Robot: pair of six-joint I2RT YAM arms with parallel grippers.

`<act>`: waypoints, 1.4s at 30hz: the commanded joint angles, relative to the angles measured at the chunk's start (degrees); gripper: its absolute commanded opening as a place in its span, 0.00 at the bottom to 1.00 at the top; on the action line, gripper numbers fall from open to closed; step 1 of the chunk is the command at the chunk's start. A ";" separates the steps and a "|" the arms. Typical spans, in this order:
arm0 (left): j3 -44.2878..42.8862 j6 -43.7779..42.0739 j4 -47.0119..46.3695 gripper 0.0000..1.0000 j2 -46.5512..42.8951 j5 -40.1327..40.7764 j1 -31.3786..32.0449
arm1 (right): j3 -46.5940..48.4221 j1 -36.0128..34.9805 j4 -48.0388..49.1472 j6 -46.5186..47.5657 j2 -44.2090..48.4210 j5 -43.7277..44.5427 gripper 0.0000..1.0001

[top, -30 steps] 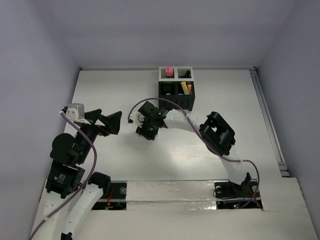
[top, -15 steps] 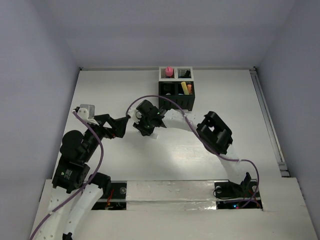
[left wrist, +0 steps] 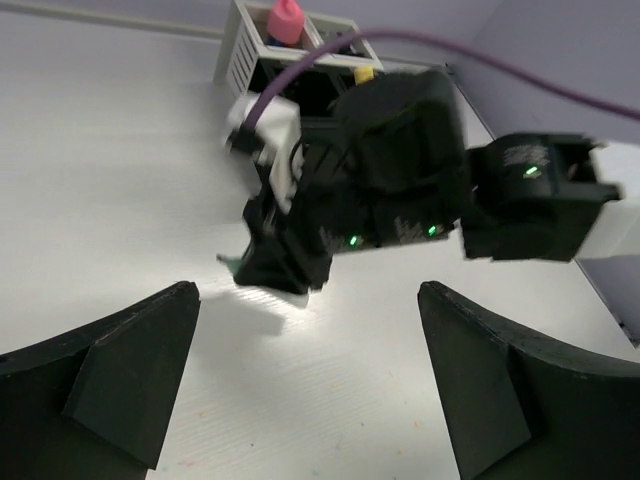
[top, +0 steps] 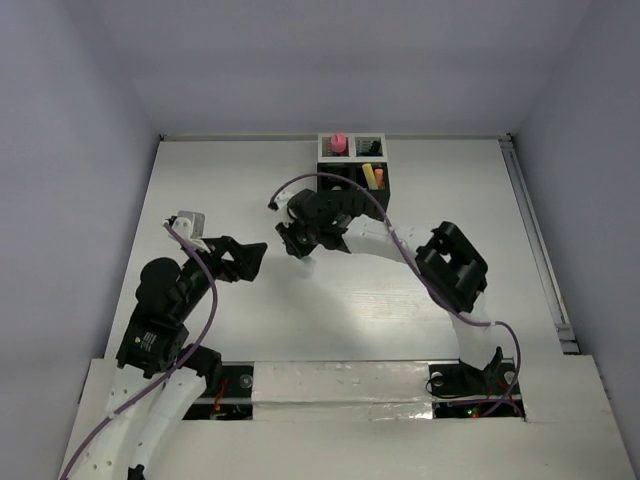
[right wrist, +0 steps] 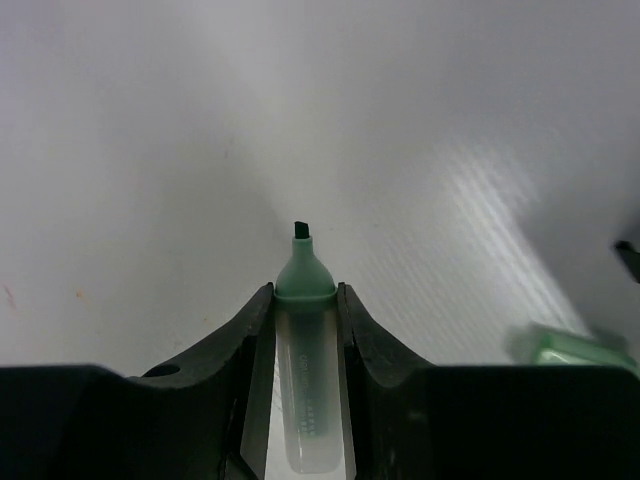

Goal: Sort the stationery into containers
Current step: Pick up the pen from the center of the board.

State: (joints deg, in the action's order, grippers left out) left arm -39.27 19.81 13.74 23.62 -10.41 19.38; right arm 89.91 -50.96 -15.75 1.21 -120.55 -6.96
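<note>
My right gripper is shut on a pale green marker; its uncapped dark tip pokes out past the fingertips, above the white table. From above, the right gripper hangs just in front and to the left of the containers, a mesh organizer with two black and two white compartments. A pink tube stands in the back left compartment, and yellow and orange pens in the front right one. My left gripper stands open and empty to the left, facing the right gripper.
A pale green cap lies on the table to the right of the held marker. The right arm's purple cable loops over the front of the organizer. The table's back wall rises close behind the organizer.
The right gripper has closed on the green marker and moved back toward the organizer. The left arm has swung right toward the middle, its jaws a little narrower.
</note>
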 commanded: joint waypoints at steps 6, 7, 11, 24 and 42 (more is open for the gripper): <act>1.73 3.39 -7.05 0.86 5.02 -7.24 -0.22 | -4.74 0.33 15.11 -15.00 19.73 9.42 0.00; 2.08 3.39 -8.10 0.86 5.82 -7.95 -0.22 | -6.05 0.33 16.79 -15.88 20.79 9.16 0.00; 1.83 3.39 -9.51 0.81 9.51 -9.80 -0.22 | -8.86 0.33 21.98 -20.01 24.74 8.81 0.00; 1.91 7.43 -18.22 0.62 14.52 -11.73 -0.22 | -16.43 -1.69 38.15 -29.51 29.50 5.21 0.00; 1.91 8.31 -19.71 0.26 17.96 -12.44 -0.22 | -17.22 -6.43 42.64 -27.85 28.80 6.16 0.00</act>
State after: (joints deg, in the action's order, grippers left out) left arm -37.82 28.10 -2.39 41.74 -22.37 19.38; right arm 72.14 -56.03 22.33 -27.86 -92.40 -2.11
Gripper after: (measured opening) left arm 0.279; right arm 0.309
